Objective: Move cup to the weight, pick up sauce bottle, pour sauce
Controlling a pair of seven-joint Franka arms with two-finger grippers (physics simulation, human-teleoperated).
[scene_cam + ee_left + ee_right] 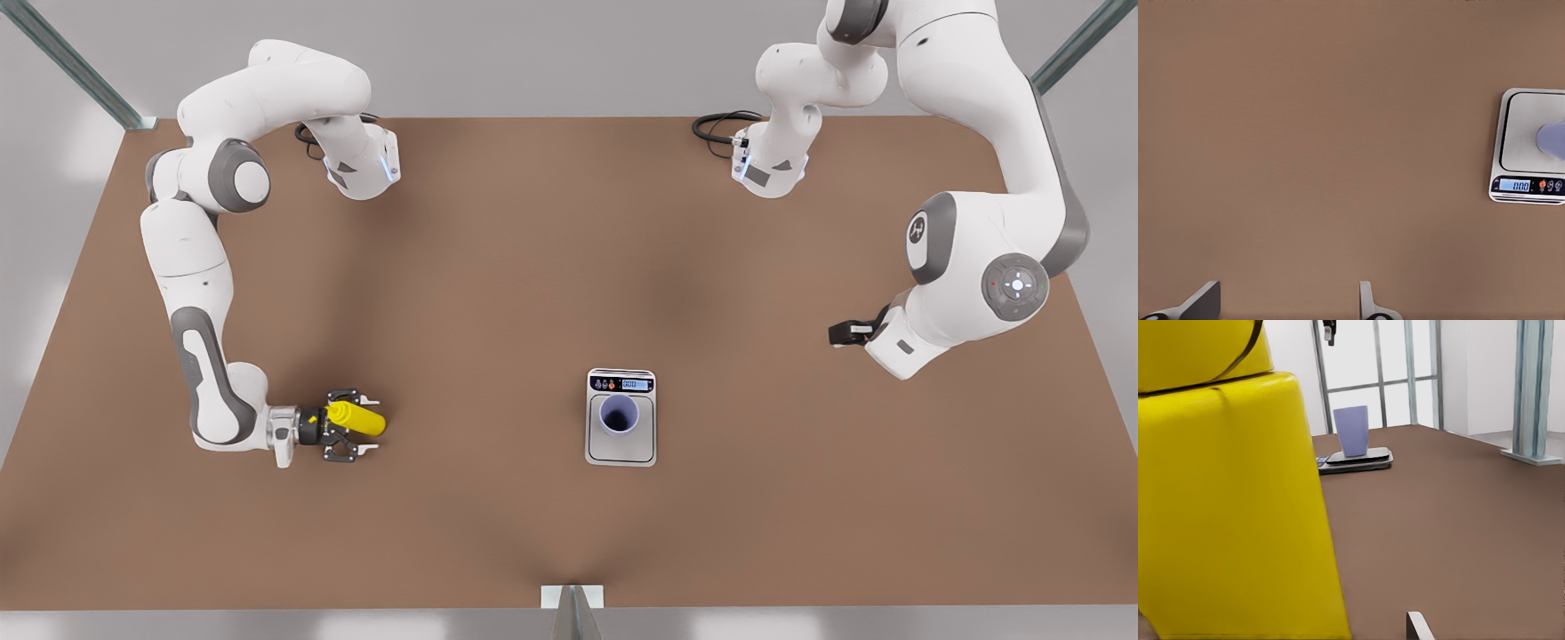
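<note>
The yellow sauce bottle (360, 419) stands upright on the table at the front view's left, between the fingers of my right gripper (354, 425). That gripper is open, its fingers spread on either side of the bottle. Close up, the sauce bottle (1231, 500) hides one finger; the other fingertip (1418, 627) stands apart from it. The lavender cup (619, 414) stands upright on the weight (621, 449) at the table's middle. My left gripper (845, 333) waits open at the front view's right, above bare table, with the weight (1525, 143) off to one side.
The brown table (498, 293) stretches wide between the bottle and the scale. Both arm bases (360, 164) sit at the far edge with black cables. Metal frame posts (1531, 393) stand beyond the table's corners, and a bracket (572, 597) marks the near edge.
</note>
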